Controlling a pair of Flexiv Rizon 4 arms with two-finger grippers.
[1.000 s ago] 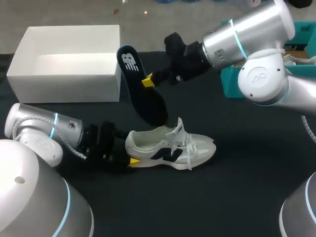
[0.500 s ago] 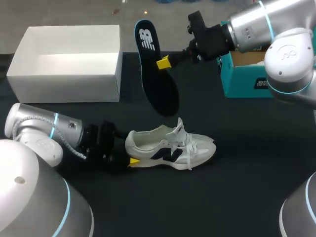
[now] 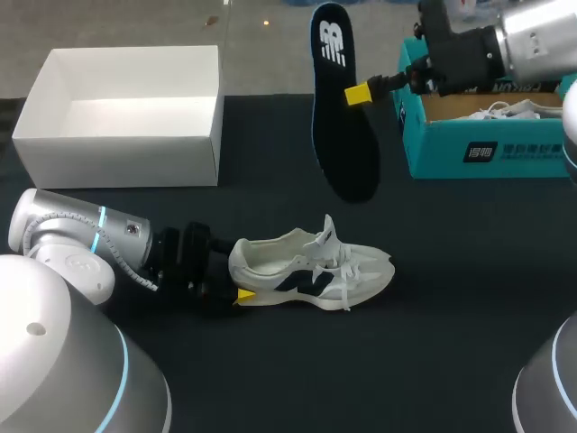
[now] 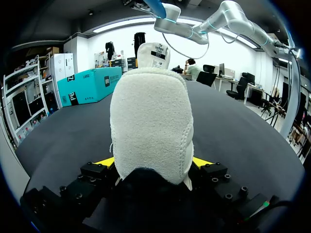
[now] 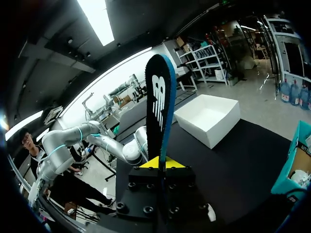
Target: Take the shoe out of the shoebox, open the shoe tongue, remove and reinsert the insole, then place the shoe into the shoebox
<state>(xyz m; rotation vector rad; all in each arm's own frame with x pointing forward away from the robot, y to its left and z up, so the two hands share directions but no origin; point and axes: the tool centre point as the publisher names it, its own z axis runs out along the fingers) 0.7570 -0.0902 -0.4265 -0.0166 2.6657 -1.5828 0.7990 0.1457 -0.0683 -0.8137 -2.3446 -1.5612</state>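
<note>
Heel of the white shoe (image 4: 150, 126) fills the left wrist view, hiding the toe; left gripper (image 4: 153, 162) pinches that heel from both sides; the shoe sits on its sole on the black table (image 3: 451, 343), long axis left-right, toe toward my right; right gripper (image 3: 359, 93) clamps the dark insole (image 3: 343, 117) aloft, logo end up, between the white shoebox (image 3: 122, 135) and the teal box (image 3: 487, 153).

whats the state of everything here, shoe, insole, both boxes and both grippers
white sneaker with navy side mark: upright on its sole on the table, insole out.
black foam insole: out of the sneaker, held up in the air.
white cardboard shoebox: open, empty.
teal cardboard box: open, something white inside.
left gripper: jaws shut on the sneaker's heel.
right gripper: jaws shut on the insole.
</note>
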